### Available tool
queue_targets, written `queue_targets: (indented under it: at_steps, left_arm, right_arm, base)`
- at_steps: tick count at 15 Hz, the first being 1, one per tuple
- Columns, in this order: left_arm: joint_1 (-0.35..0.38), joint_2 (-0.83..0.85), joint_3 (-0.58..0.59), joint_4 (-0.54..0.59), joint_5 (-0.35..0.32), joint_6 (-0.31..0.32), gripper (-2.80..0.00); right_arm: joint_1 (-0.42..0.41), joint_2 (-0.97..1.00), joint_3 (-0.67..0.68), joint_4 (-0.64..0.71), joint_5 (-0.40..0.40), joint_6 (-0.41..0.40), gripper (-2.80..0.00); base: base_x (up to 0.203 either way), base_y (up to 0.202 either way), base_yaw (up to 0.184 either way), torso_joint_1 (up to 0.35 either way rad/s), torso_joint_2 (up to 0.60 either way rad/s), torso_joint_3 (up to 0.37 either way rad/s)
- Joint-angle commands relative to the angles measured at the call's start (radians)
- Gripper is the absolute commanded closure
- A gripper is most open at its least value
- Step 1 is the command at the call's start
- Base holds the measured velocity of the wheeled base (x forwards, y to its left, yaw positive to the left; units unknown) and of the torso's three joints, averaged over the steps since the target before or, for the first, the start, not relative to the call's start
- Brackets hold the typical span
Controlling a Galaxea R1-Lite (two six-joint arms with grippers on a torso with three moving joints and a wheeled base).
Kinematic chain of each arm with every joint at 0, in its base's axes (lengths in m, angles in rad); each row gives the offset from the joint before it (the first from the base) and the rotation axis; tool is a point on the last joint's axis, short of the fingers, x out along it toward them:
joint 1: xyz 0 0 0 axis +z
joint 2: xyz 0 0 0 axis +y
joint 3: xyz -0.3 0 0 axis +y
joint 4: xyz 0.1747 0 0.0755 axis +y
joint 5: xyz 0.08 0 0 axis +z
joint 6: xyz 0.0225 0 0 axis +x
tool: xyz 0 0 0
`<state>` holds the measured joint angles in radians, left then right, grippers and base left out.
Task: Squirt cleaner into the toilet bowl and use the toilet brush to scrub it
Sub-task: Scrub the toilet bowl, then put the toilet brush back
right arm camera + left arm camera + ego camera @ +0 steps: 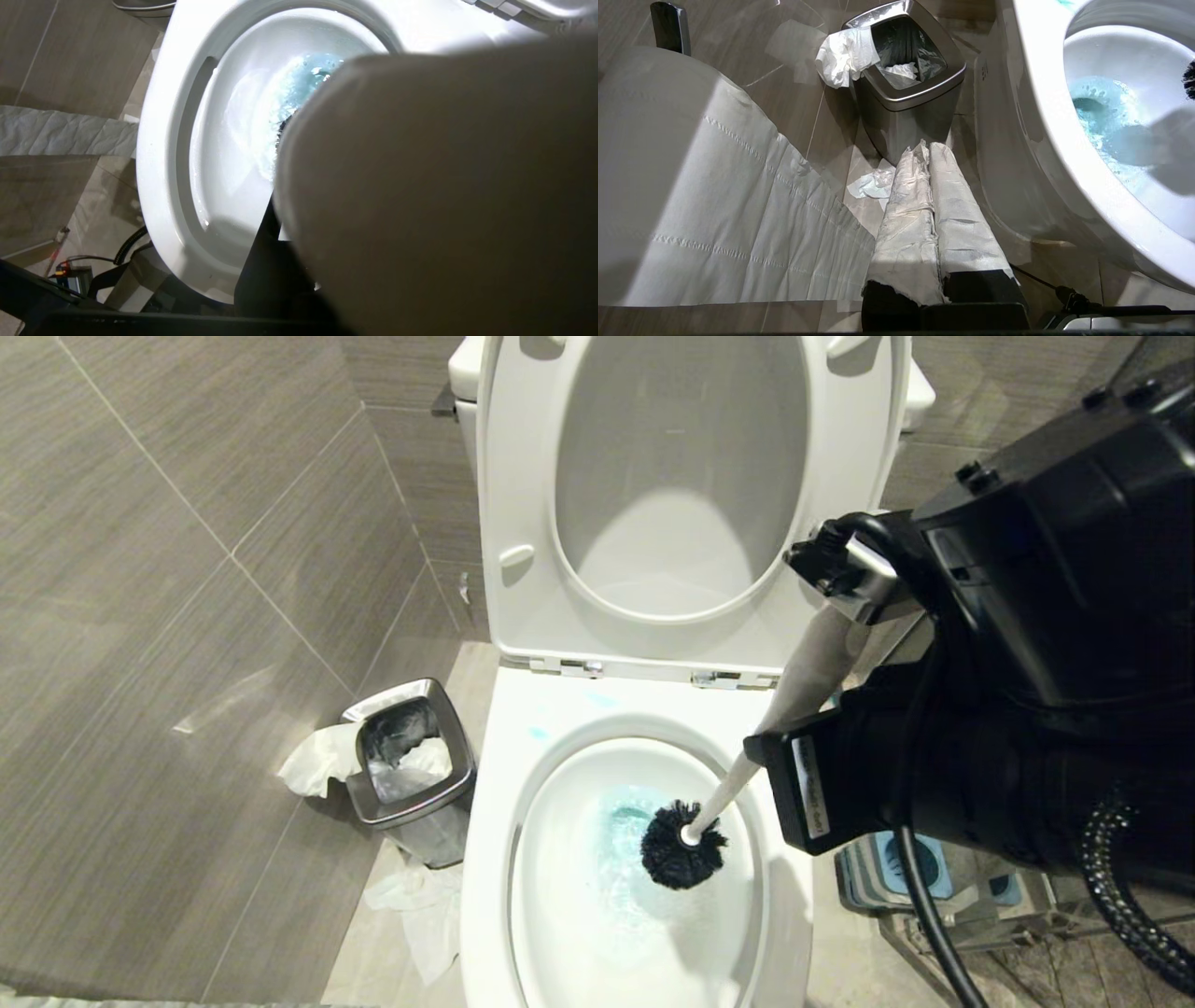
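Our right gripper (780, 733) clamped on the slim white-handled, black-bristled toilet brush (681, 845) inside the glossy white ceramic toilet bowl (495, 859), turquoise-blue cleaner (621, 821) tinting the water, our paper-wrapped left gripper (931, 151) shut, steel-rimmed waste bin (411, 761) at nine o'clock of the bowl.

Head view above toilet bowl (495, 859) (wrists nearer)

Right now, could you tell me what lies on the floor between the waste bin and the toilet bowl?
In the head view, only a narrow strip of floor separates the waste bin from the toilet bowl; crumpled white tissue lies there, just in front of the bin.
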<state>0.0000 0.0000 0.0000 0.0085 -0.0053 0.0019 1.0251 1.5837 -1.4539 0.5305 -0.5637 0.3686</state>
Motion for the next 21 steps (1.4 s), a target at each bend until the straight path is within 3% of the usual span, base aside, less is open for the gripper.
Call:
queue_targets:
  at_steps: [1, 6, 10, 17, 21]
  left_arm:
    - [0.000, 0.000, 0.003, -0.001, 0.001, 0.000, 0.00]
    - [0.000, 0.000, 0.002, -0.001, -0.001, 0.000, 0.00]
    - [-0.001, 0.001, 0.002, 0.000, -0.001, 0.000, 0.00]
    - [0.000, 0.001, 0.003, 0.001, -0.001, 0.000, 0.00]
    - [0.000, 0.001, 0.003, 0.001, 0.001, 0.000, 0.00]
  right_arm:
    - [0.000, -0.004, 0.000, 0.000, -0.002, 0.003, 0.00]
    - [-0.001, -0.034, -0.028, 0.016, -0.003, -0.015, 0.00]
    - [-0.036, -0.073, -0.166, 0.233, 0.007, -0.030, 0.00]
    - [-0.236, -0.059, -0.484, 0.562, 0.001, -0.031, 0.00]
    - [-0.422, -0.078, -0.526, 0.650, -0.012, -0.057, 0.00]
  base:
    - [0.000, 0.000, 0.000, 0.000, 0.00, 0.000]
    - [0.000, 0.000, 0.000, 0.000, 0.00, 0.000]
    - [0.000, 0.000, 0.000, 0.000, 0.00, 0.000]
    - [0.000, 0.000, 0.000, 0.000, 0.00, 0.000]
    - [0.000, 0.000, 0.000, 0.000, 0.00, 0.000]
